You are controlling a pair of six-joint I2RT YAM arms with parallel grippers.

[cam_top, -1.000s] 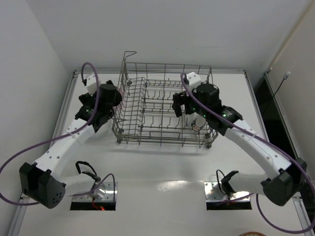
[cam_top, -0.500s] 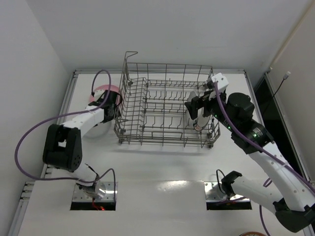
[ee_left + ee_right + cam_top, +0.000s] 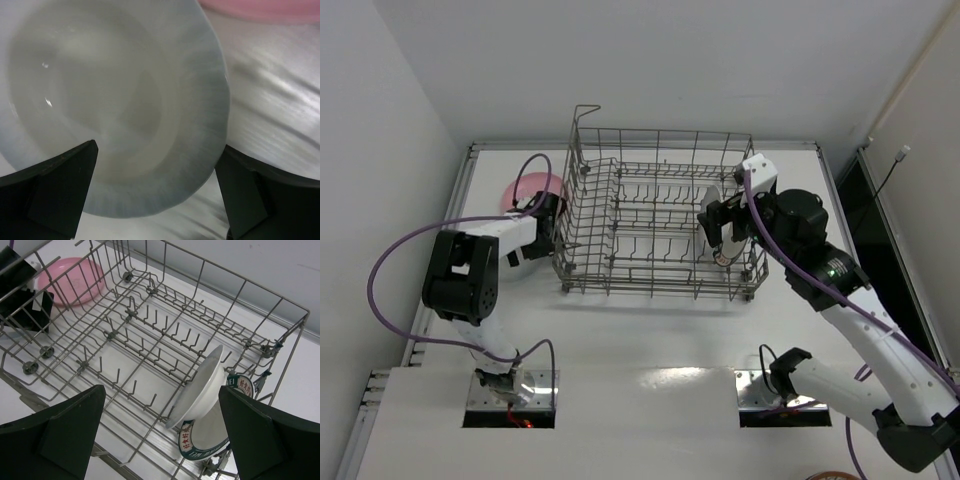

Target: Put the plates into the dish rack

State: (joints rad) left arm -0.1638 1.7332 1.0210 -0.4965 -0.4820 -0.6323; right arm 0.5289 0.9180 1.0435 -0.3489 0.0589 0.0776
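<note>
My right end effector, open, has pulled back above the dish rack; a white plate and a teal-rimmed plate stand below it. My left end effector, open, is now down astride the rim of a second white plate on the bench, with the pink plate just beyond.

Inside the dish rack, the left and middle rows of tines are standing bare, leaving room from above. At its right end a white plate and a teal-rimmed plate are leaning on edge, filling that corner. Its tall wire walls are blocking sideways entry. Just left of the rack, a pink plate, another white plate and the left tool are crowding the counter.
</note>
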